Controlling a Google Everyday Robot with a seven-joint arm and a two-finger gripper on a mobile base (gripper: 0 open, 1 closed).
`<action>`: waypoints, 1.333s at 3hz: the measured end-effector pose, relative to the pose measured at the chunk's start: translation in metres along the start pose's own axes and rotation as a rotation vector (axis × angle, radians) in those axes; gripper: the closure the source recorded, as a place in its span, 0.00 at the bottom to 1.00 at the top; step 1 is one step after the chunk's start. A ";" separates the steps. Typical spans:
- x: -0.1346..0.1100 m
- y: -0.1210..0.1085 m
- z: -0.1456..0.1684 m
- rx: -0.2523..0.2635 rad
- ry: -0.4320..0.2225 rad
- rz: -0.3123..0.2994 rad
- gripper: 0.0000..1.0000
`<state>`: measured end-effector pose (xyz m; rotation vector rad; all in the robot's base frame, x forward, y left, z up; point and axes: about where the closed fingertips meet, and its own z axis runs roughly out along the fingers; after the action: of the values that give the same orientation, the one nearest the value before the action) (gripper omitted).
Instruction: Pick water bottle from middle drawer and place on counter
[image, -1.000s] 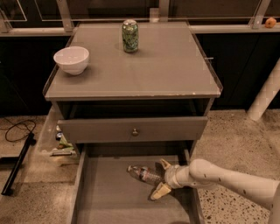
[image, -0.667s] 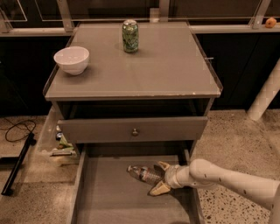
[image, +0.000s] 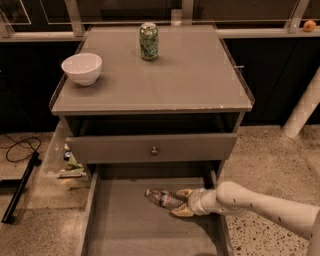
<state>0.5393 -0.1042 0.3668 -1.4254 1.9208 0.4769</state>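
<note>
The water bottle (image: 161, 197) lies on its side on the grey floor of the open middle drawer (image: 125, 225), its cap end pointing left. My gripper (image: 182, 202) reaches in from the right on a white arm. Its two tan fingers (image: 184, 192) are spread, one on each side of the bottle's right end, and stay close to it. The counter (image: 190, 75) is the flat grey top above the drawers.
A green soda can (image: 148, 41) stands at the counter's back middle and a white bowl (image: 81, 68) at its left. The upper drawer front with a round knob (image: 154, 149) overhangs the open drawer. A white post (image: 302, 112) stands at the right, cables (image: 20, 147) on the floor at the left.
The fingers have drawn much closer together around the bottle's end. The bottle and the arm have barely moved.
</note>
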 end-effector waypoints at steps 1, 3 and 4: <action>0.000 0.001 -0.016 -0.021 -0.005 0.004 0.88; -0.018 -0.007 -0.109 -0.042 -0.041 -0.028 1.00; -0.036 -0.015 -0.153 -0.018 -0.041 -0.063 1.00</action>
<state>0.5125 -0.1839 0.4998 -1.4718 1.8383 0.4916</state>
